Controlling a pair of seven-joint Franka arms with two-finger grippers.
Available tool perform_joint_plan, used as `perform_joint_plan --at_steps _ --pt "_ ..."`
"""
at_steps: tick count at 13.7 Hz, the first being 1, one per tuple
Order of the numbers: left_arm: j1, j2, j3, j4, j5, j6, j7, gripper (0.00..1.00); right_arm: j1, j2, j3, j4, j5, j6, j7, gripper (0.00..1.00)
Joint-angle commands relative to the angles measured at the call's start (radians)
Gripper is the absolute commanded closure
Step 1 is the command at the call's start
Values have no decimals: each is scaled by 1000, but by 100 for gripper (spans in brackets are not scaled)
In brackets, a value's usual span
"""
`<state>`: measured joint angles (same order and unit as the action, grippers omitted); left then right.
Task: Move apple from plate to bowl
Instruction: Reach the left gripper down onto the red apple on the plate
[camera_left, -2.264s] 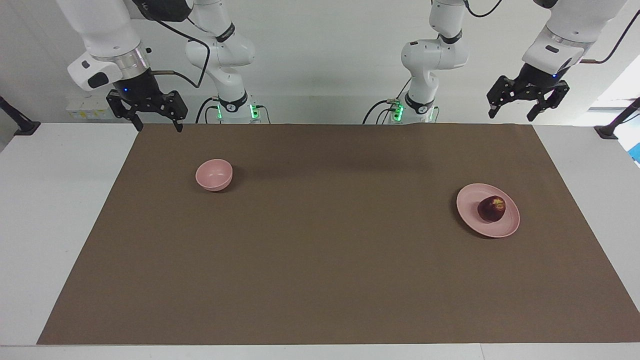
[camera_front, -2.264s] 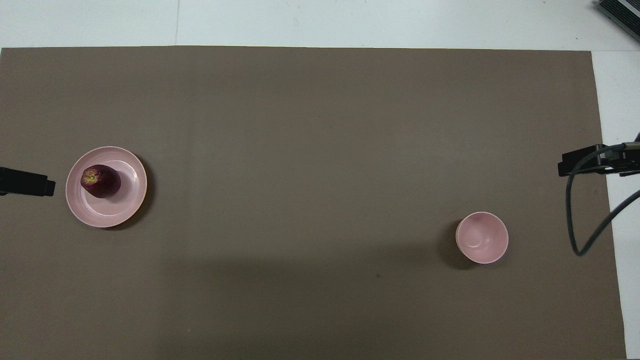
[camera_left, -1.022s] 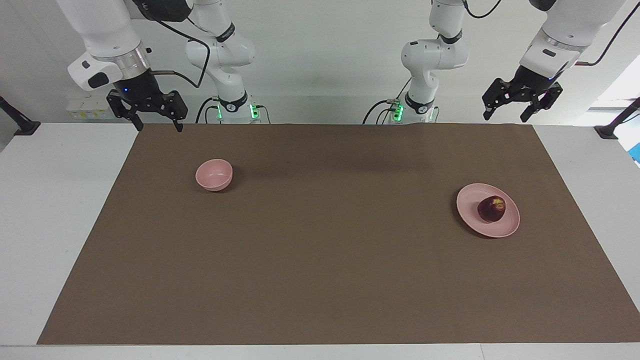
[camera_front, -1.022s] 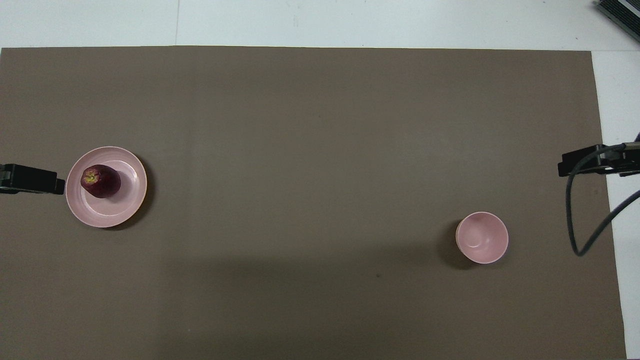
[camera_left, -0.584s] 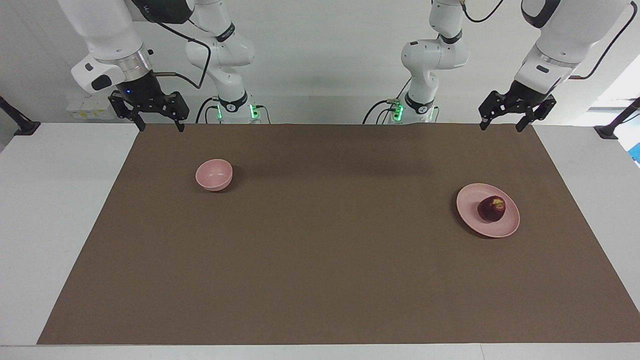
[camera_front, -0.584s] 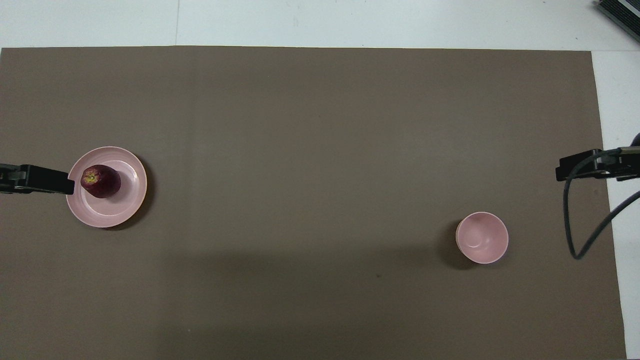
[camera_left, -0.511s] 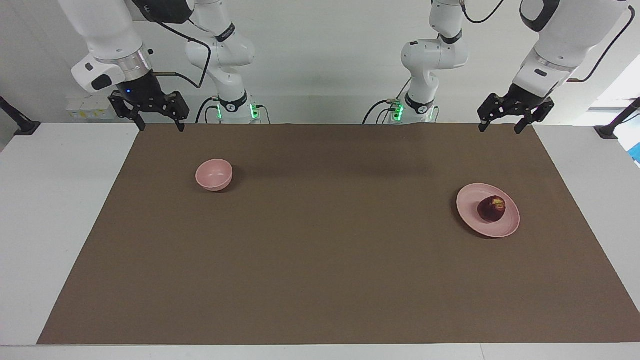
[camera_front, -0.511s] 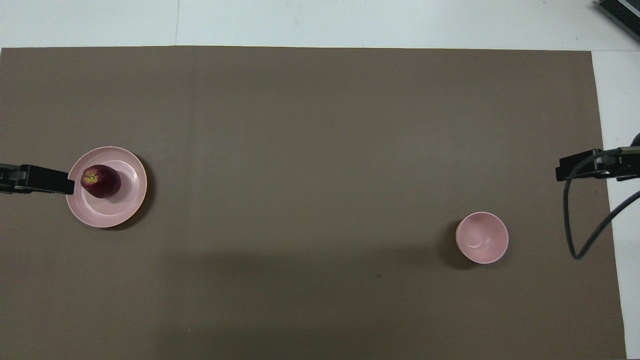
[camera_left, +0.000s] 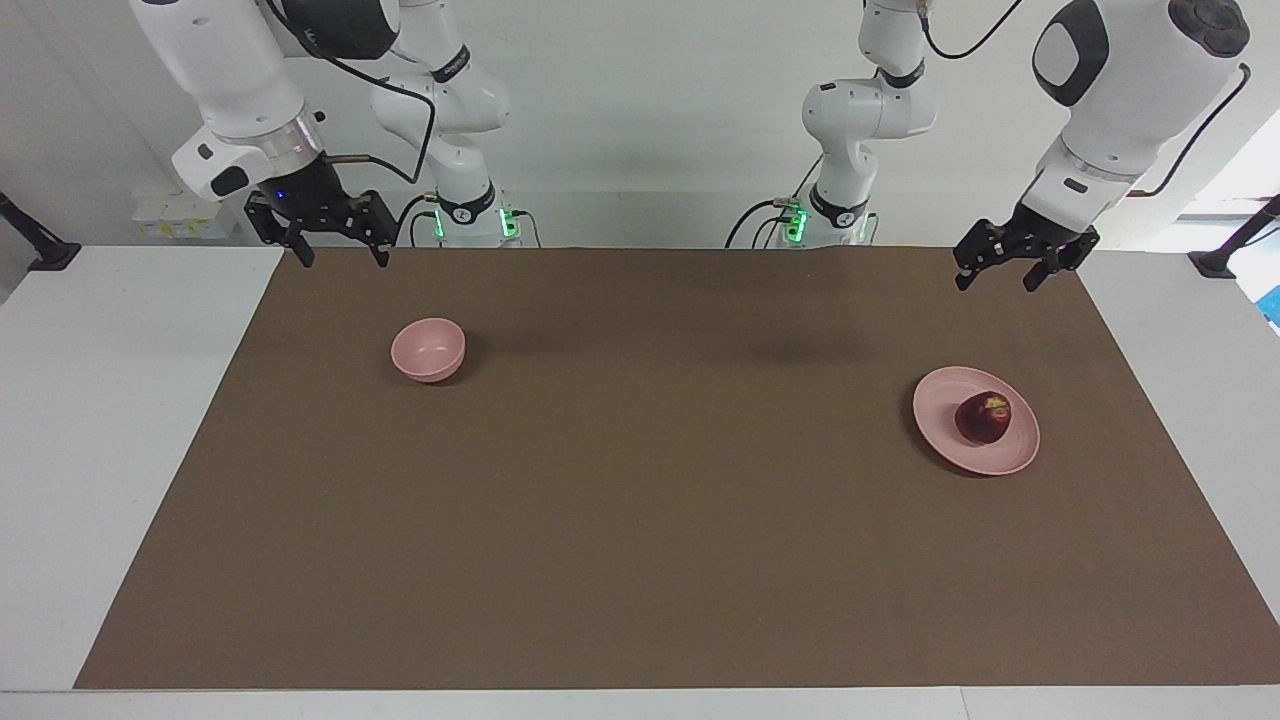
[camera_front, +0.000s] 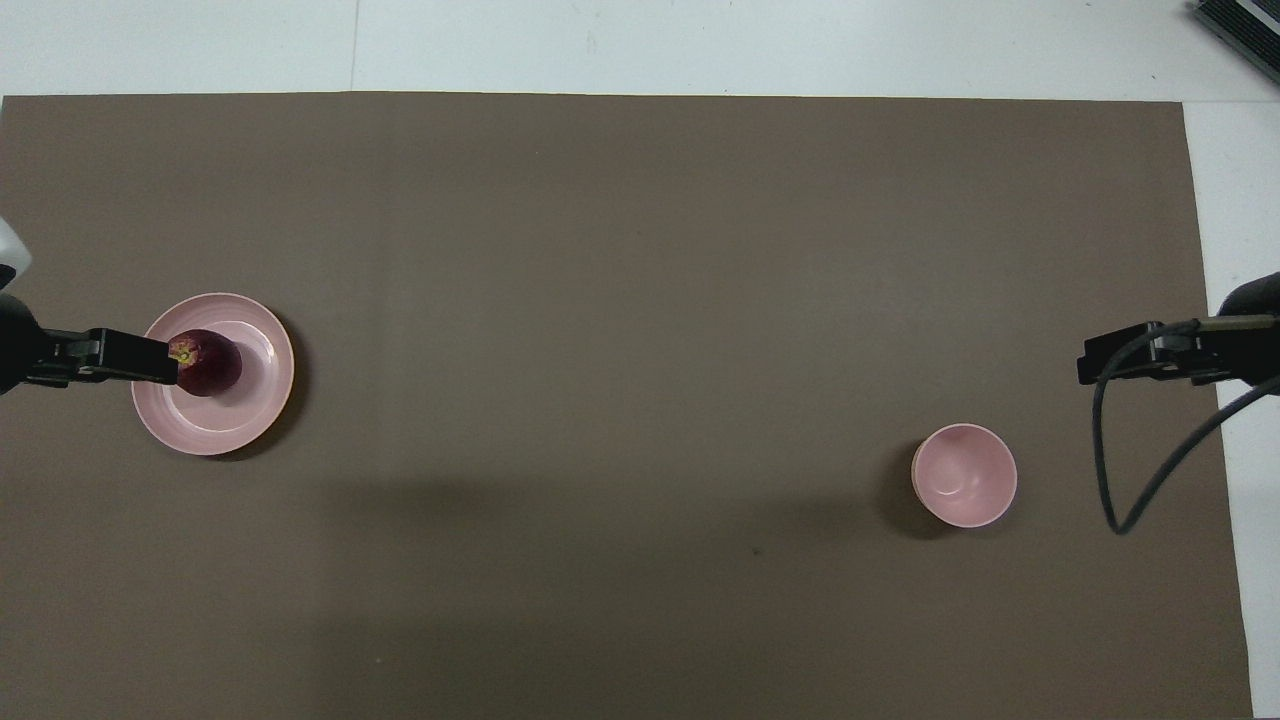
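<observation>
A small dark red apple (camera_left: 984, 417) (camera_front: 212, 365) sits on the flat pink plate (camera_left: 940, 430) (camera_front: 250, 400) toward the left arm's end of the brown mat. The small deep pink bowl (camera_left: 428, 348) (camera_front: 964, 475) stands empty toward the right arm's end. My left gripper (camera_left: 994, 283) (camera_front: 160, 358) hangs open, high in the air and well clear of the apple; from above it overlaps the plate's rim and the apple's edge. My right gripper (camera_left: 342, 258) (camera_front: 1095, 362) hangs open and empty above the mat's edge near the bowl.
A brown mat (camera_left: 640, 500) covers most of the white table (camera_left: 120, 400). A black cable (camera_front: 1130, 480) loops down from the right arm's wrist. Both arm bases (camera_left: 840, 215) stand at the robots' edge of the table.
The left gripper has come down and moved in toward the plate, now overlapping the apple's edge from above. The right gripper has shifted a little toward the bowl. Apple, plate and bowl have not moved.
</observation>
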<state>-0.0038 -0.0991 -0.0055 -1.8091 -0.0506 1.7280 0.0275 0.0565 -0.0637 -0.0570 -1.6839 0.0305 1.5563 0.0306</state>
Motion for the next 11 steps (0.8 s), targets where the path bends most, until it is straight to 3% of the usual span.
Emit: perform_joint_plan --at_steps 1,7,9,11 --pt "44 24 -2 -44 -9 125 9 0 -4 -38 6 -65 35 48 26 0" --pt "131 205 -2 -74 -9 348 103 0 -11 -25 5 -91 141 60 23 0" --pt "127 269 -2 -157 -9 479 103 0 -6 -21 5 -94 154 60 23 0" --pt "136 269 -2 -229 -9 583 109 0 -6 -9 5 -97 199 56 23 0"
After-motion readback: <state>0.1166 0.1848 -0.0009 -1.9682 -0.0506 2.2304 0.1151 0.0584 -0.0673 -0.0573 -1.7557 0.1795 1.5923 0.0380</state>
